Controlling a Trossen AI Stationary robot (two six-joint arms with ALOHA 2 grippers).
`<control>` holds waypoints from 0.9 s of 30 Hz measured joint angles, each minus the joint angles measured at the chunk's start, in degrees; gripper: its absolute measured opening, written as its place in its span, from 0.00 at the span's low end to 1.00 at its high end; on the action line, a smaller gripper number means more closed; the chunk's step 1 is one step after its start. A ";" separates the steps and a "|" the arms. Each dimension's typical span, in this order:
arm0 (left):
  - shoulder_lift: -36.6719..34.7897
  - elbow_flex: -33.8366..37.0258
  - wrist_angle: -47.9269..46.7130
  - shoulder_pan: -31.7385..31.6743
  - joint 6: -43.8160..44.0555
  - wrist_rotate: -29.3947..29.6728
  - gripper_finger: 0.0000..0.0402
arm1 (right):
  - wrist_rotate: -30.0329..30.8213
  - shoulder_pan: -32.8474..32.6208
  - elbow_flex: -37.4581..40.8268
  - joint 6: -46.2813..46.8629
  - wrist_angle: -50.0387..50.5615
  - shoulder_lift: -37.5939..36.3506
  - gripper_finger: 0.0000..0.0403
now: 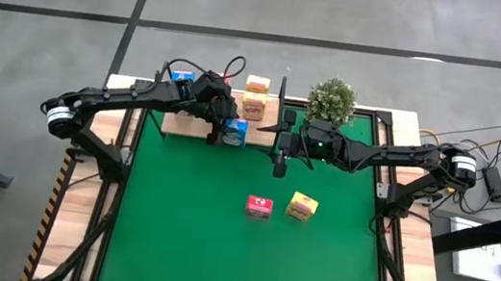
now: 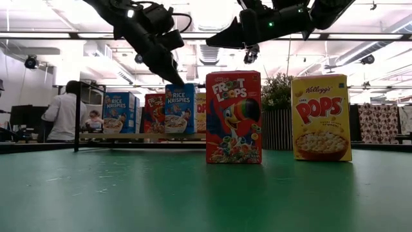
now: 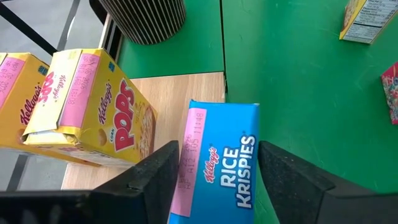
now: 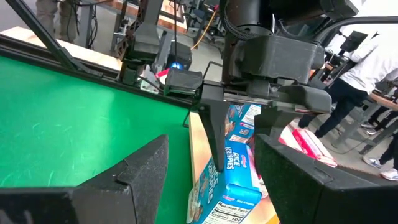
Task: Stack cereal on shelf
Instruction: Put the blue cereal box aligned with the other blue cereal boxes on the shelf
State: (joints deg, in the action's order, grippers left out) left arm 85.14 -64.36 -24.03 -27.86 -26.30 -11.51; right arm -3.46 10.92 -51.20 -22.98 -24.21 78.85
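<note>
A blue Rice Krispies cereal box (image 3: 217,155) stands upright near the right end of the wooden shelf (image 1: 189,125), and my left gripper (image 1: 224,132) is part open around its upper end. More cereal stands on the shelf: another blue box (image 1: 181,77) and yellow boxes (image 1: 255,97). On the green mat, a pink-red box (image 1: 259,206) and a yellow box (image 1: 302,207) stand upright on their bases. My right gripper (image 1: 283,145) hovers open with its fingers over the shelf's right end, pointing at the blue box and holding nothing. My left gripper straddles the blue box near its top end (image 3: 199,134), one finger by the near wide face and one (image 4: 214,134) by the far wide face. The fingers slant down from the table's left. The box stays upright with its bottom on the shelf's plank.
A potted green plant (image 1: 331,100) stands at the far edge, right of the shelf. My right gripper's fingers reach past the shelf's black end frame (image 1: 282,96). People stand in the room beyond the table.
</note>
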 joint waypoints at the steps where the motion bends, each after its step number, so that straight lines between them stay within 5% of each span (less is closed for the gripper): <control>1: 0.00 0.00 0.00 0.00 0.00 0.00 0.50 | 0.01 0.00 0.00 0.00 0.00 0.00 0.57; 27: 0.00 0.00 1.36 0.00 0.02 0.02 0.48 | 0.01 0.00 0.00 -0.05 0.33 0.00 0.57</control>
State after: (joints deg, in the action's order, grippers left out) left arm 85.14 -64.36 -22.68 -27.86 -26.28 -11.49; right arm -3.44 10.92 -51.20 -23.03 -23.88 78.85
